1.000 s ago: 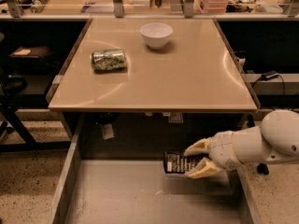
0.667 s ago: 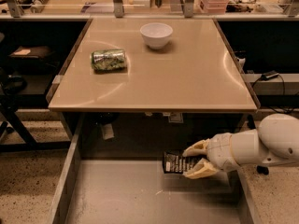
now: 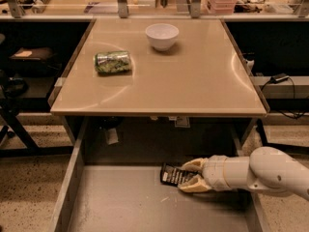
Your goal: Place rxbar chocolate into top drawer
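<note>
1. rxbar chocolate [image 3: 173,175]: black wrapper with pale lettering, inside the open drawer at its far right, just in front of the shadowed space under the worktop. It is clamped by its right end between the claw's two fingers.
2. Change noted: compared with a second ago, the bar and claw sit slightly lower and a little further left. They have sunk deeper into the drawer rather than travelling across it. Judgement: the carry is over and this is the set-down; only the release and the withdrawal remain.
3. claw [image 3: 185,177]: clenched on the bar, one cream finger above it and one below. The white arm [image 3: 270,170] reaches in from the right, over the drawer's right wall. Whether the wrapper already touches the drawer floor cannot be told.
4. top drawer [image 3: 120,202]: pulled out toward the near side, grey floor and low walls. Contents are the bar and the claw, plus a small pale fleck near the middle of the floor.
5. white bowl [image 3: 161,35]: upright on the far middle of the worktop [image 3: 193,81]; nothing seen inside it.
6. crushed green can [image 3: 112,62]: lying on its side on the worktop's left, well apart from the bowl and no part of this task.
</note>
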{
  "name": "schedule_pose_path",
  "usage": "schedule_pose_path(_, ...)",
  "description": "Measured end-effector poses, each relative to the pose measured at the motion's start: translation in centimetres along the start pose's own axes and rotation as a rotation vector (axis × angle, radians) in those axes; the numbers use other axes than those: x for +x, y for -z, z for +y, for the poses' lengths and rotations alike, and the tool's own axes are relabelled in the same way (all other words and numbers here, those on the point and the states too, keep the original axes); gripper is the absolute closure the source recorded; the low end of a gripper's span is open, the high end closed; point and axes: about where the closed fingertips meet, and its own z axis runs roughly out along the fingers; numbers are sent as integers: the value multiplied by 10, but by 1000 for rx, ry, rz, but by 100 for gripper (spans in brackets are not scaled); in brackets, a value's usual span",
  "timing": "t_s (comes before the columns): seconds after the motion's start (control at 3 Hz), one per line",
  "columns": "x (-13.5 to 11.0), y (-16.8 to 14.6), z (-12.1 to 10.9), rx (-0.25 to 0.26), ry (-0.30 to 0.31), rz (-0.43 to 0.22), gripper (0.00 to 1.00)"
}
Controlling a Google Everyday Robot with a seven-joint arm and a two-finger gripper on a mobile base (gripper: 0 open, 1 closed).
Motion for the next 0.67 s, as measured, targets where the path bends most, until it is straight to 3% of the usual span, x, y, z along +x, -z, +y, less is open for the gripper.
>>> schedule_pose_path(0.33, 1, -1, -3, 13, -1, 2, 82)
schedule_pose_path(0.67, 1, -1, -3, 13, -1, 2, 57)
